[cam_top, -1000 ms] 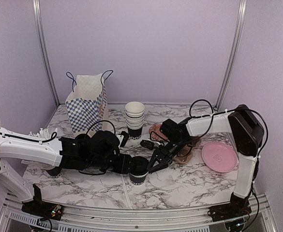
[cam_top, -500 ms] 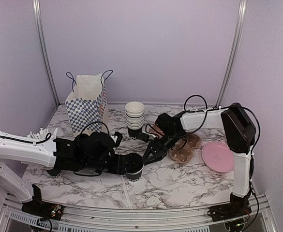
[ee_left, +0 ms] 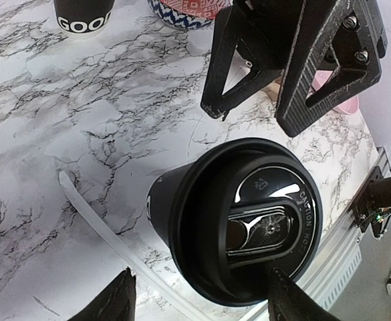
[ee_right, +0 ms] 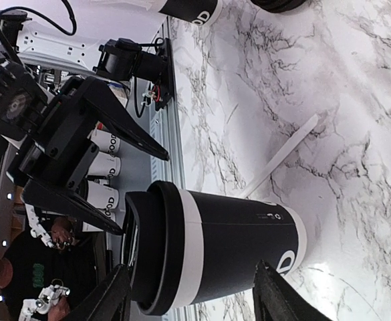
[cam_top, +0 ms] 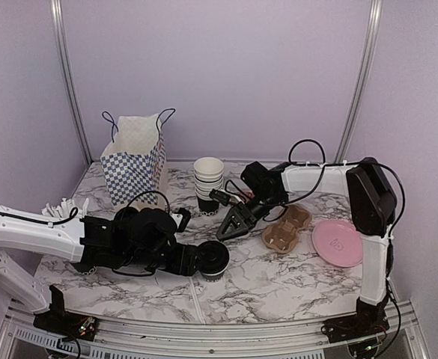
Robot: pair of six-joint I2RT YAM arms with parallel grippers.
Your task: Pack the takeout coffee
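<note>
Bag (cam_top: pixel 132 161): stands at the back left corner of the table (cam_top: pixel 278 280); the coffee is not in it.
Left gripper (cam_top: pixel 200 258): jaws spread, holding nothing, just beside the cup.
Takeout coffee (cam_top: pixel 216 259): stands near the front edge, in the middle, lid (ee_left: pixel 248 221) on.
Right gripper (cam_top: pixel 230 228): jaws spread, holding nothing, behind the cup.
Done: the lid, I think.
Left: I must carry the cup to the bag.

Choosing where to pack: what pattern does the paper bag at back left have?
The paper bag is blue-and-white checked, clearest in the top external view.
</note>
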